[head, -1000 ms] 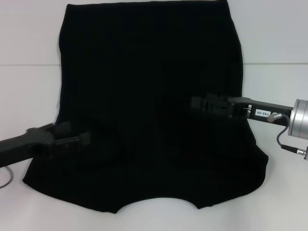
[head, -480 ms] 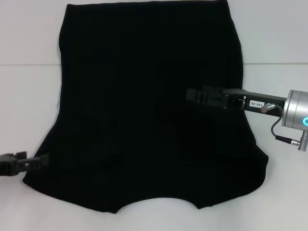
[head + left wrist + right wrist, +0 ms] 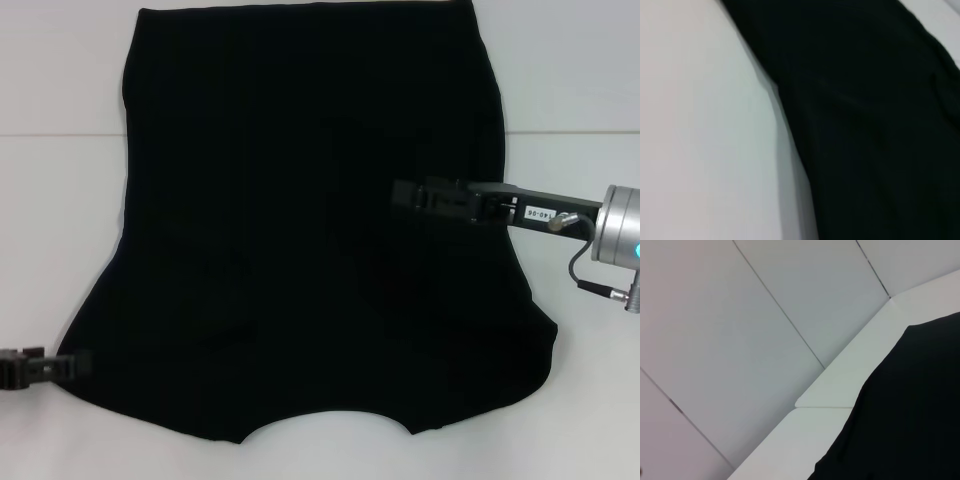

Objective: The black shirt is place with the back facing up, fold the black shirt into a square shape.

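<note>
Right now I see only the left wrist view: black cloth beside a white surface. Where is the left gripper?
Observer: The left gripper is at the shirt's near left corner, by its edge.
Operator: And the right one?
Observer: The right gripper is over the shirt's right half, reaching in from the right.
Operator: Any lettering showing?
Observer: Only on a small white label on the right arm. The head view shows plain black cloth, with a curved notch in the near edge.
</note>
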`<action>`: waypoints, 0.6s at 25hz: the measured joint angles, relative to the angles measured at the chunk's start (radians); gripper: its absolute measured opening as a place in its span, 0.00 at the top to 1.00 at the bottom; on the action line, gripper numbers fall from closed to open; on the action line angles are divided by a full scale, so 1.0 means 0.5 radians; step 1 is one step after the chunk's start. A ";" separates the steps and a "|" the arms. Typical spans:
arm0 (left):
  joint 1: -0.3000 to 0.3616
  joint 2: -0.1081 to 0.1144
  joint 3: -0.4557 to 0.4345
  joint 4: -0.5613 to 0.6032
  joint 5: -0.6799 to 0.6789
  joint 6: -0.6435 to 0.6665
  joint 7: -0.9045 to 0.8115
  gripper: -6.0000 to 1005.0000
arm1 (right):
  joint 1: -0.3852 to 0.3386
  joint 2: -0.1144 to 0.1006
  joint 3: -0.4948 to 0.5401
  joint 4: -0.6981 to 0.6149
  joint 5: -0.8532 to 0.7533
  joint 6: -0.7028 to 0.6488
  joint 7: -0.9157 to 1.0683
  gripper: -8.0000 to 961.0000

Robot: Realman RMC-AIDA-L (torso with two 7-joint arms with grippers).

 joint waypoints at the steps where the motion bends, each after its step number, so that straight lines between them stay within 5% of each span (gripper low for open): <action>1: -0.002 0.001 0.004 0.000 0.018 0.013 -0.012 0.04 | 0.000 -0.003 0.000 0.000 0.001 -0.002 0.005 0.02; 15: -0.025 0.002 0.089 -0.008 0.039 0.113 -0.008 0.10 | -0.002 -0.007 0.002 0.000 0.002 -0.005 0.014 0.02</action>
